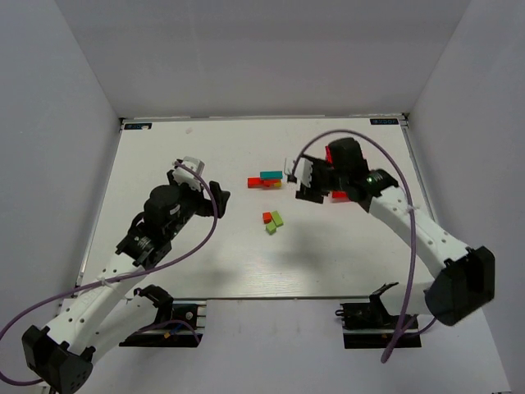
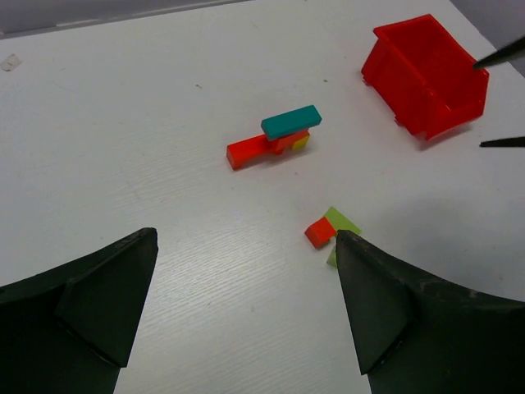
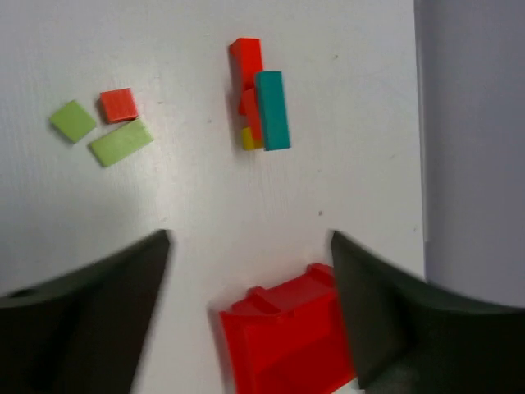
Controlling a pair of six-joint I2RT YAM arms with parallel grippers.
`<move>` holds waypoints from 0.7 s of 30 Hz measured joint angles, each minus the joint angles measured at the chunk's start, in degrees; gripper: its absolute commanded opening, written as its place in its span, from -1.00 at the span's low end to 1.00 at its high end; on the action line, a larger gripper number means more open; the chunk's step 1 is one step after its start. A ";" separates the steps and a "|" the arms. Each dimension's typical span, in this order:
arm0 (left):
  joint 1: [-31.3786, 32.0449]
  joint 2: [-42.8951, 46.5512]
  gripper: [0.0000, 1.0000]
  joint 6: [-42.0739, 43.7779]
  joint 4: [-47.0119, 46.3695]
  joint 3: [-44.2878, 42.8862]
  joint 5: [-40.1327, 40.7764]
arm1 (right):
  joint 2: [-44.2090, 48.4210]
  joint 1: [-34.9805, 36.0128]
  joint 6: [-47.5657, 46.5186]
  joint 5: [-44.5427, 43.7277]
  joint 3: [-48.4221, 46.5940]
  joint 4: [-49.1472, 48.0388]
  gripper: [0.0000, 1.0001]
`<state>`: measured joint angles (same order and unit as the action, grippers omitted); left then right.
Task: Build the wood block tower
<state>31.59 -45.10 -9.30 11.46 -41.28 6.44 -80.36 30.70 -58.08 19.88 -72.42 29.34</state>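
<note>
The wood block tower (image 1: 266, 180) is a low stack at mid-table: a teal bar (image 2: 291, 121) lies on top of a red bar (image 2: 248, 151), an orange-red block and a yellow block (image 2: 301, 143). In the right wrist view the tower (image 3: 259, 98) lies straight ahead. Three loose blocks lie nearer: a red cube (image 3: 117, 105), a lime square (image 3: 72, 121) and a lime bar (image 3: 120, 142). My left gripper (image 2: 244, 242) is open and empty, to the left of the loose blocks (image 1: 272, 220). My right gripper (image 3: 250, 238) is open above the table, between the tower and a red bin.
The red plastic bin (image 2: 426, 74) stands right of the tower, partly under my right arm (image 1: 410, 222) in the top view. White walls close the table (image 1: 164, 246) on three sides. The right gripper's fingertips (image 2: 500, 57) show at the edge of the left wrist view.
</note>
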 measured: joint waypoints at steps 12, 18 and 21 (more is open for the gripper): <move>-0.02 -14.53 -0.80 3.93 1.36 -1.64 -9.49 | -5.57 0.33 14.88 12.48 13.16 -0.61 -0.69; -0.04 -18.47 0.23 5.92 6.05 -3.10 -9.16 | -11.56 2.56 18.12 12.87 12.31 -2.91 -0.33; -0.04 -16.41 0.28 5.97 6.88 -3.19 -7.80 | -15.85 4.22 21.77 11.45 10.56 -3.89 0.11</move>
<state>31.55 -61.52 -3.33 18.35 -44.47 -1.37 -96.20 34.92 -36.32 31.33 -61.87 25.45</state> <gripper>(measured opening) 0.631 0.451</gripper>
